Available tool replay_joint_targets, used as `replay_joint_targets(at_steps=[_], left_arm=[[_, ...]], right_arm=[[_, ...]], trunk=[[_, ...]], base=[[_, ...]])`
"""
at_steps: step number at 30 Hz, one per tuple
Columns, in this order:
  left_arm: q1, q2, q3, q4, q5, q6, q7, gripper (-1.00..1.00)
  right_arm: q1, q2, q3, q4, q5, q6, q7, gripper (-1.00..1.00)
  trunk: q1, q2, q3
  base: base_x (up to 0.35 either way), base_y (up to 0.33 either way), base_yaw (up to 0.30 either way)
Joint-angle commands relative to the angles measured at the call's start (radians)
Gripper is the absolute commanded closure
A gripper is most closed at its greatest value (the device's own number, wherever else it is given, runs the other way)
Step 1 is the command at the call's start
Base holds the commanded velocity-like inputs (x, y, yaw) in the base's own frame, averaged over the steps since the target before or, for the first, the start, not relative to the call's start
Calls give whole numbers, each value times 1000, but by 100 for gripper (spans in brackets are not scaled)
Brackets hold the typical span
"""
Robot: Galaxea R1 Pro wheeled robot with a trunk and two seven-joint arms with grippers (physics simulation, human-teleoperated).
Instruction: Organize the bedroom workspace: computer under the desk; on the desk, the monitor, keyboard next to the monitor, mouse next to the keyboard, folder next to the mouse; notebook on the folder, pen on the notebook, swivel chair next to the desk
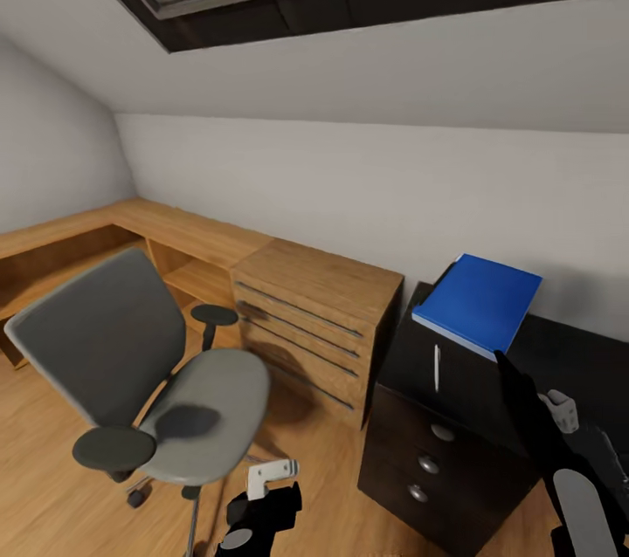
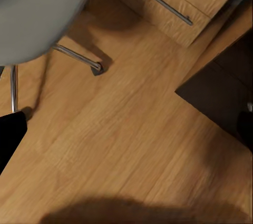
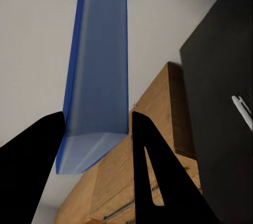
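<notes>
The blue folder sits between my right fingers, held by one corner and lifted off the black desk, its far end tilted up toward the white wall. In the right wrist view its near edge lies between the two dark fingers, which press in on either side, so I judge the right gripper is clamped on it. The grip is at one end only, so the folder hangs out long ahead of me and I expect it to sag or swing if I move fast.

Just below and beside my fingertips, on the desk top, lies the white pen. To do this step well I need to lower the folder flat onto bare desk without covering the pen or sweeping it off. I would level the folder first, bring it down slowly, and only then let go.

My left gripper hangs low over the wood floor, near the swivel chair; I cannot tell whether its fingers are spread or closed. The chair's grey seat is bare and one of its legs lies close ahead of that hand. Beyond the chair stands a wooden chest of drawers, a small gap away from the desk's side.
</notes>
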Motion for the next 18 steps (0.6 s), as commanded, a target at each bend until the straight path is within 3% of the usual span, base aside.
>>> replay_joint_targets(at_steps=[1, 18], left_arm=[[-1, -4, -2, 1, 5, 3, 7, -100], [-1, -13, -2, 9, 5, 9, 4, -100]], right_arm=[[-1, 1, -4, 0, -7, 8, 3, 100], [-1, 4, -6, 1, -7, 7, 1, 100]], trunk=[[-4, 6, 2], [-69, 125, 55]], base=[[0, 0, -276], [0, 0, -277]])
